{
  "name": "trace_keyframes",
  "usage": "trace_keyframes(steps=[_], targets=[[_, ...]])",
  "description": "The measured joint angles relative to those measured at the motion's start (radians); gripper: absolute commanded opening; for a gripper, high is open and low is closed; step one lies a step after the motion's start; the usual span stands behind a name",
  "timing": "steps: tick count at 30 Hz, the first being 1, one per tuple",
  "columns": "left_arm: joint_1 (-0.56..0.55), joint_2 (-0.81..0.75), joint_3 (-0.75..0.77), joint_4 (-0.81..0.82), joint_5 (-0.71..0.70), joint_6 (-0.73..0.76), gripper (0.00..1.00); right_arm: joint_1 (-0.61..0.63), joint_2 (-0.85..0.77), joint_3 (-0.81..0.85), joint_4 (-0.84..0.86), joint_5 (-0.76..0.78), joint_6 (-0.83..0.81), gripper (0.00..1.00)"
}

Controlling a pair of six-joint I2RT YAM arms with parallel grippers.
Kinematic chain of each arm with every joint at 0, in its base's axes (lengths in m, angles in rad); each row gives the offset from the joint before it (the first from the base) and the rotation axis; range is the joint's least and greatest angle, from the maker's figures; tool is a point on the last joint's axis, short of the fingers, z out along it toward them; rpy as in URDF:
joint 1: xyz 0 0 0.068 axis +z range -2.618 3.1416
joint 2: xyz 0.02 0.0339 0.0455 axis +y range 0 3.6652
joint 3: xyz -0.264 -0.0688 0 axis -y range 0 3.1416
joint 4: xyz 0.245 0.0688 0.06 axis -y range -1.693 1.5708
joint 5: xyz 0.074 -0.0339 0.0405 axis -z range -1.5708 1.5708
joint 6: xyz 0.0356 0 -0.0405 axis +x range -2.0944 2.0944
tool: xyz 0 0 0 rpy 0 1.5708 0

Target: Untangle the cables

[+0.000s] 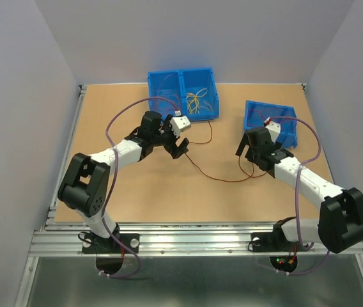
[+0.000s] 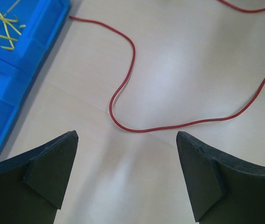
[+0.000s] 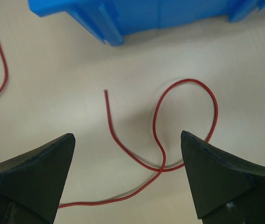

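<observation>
A long thin red cable (image 1: 232,181) lies loose on the table between my two arms. In the left wrist view it (image 2: 128,129) curves in an S just ahead of my left gripper (image 2: 128,140), which is open, empty and above the table. In the right wrist view its other end (image 3: 163,168) curls into one loop that crosses itself between the fingers of my right gripper (image 3: 128,140), also open and empty. Yellow cables (image 1: 196,99) lie in the back bin's right compartment. Thin red wires (image 1: 163,86) lie in its left compartment.
A blue two-compartment bin (image 1: 183,77) stands at the back centre; it also shows in the left wrist view (image 2: 25,60). A smaller blue bin (image 1: 287,131) stands at the back right, just beyond my right gripper (image 1: 245,146). My left gripper (image 1: 176,146) hovers in front of the double bin.
</observation>
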Motion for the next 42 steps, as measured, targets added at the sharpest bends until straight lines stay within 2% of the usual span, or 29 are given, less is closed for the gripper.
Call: trace_keyframes(steps=[5, 14, 19, 27, 29, 30, 33, 36, 39, 42], targets=[[-0.002, 0.092, 0.070, -0.056, -0.045, 0.003, 0.99, 0.000, 0.022, -0.038, 0.002, 0.039, 0.051, 1.00], [-0.002, 0.187, 0.145, -0.130, -0.105, 0.003, 0.99, 0.000, 0.237, -0.037, 0.013, 0.018, 0.097, 1.00], [-0.002, 0.187, 0.151, -0.145, -0.110, 0.003, 0.99, 0.000, 0.249, -0.037, 0.043, -0.042, 0.087, 0.90], [-0.002, 0.188, 0.167, -0.158, -0.118, 0.003, 0.99, 0.000, 0.246, -0.039, 0.145, -0.233, 0.028, 0.77], [-0.003, 0.190, 0.172, -0.162, -0.120, 0.003, 0.99, 0.001, 0.246, -0.039, 0.164, -0.275, 0.016, 0.69], [-0.003, 0.193, 0.175, -0.163, -0.121, 0.003, 0.99, 0.003, 0.246, -0.039, 0.171, -0.298, 0.009, 0.60], [-0.003, 0.202, 0.180, -0.166, -0.124, 0.003, 0.99, 0.018, 0.247, -0.039, 0.180, -0.336, -0.005, 0.54], [-0.003, 0.209, 0.183, -0.178, -0.124, 0.004, 0.99, 0.039, 0.249, -0.039, 0.187, -0.354, -0.024, 0.56], [-0.003, 0.222, 0.196, -0.190, -0.124, 0.004, 0.99, 0.069, 0.267, -0.033, 0.191, -0.351, -0.045, 0.66], [-0.003, 0.238, 0.212, -0.201, -0.125, 0.004, 0.99, 0.101, 0.293, -0.003, 0.189, -0.326, -0.057, 0.70]])
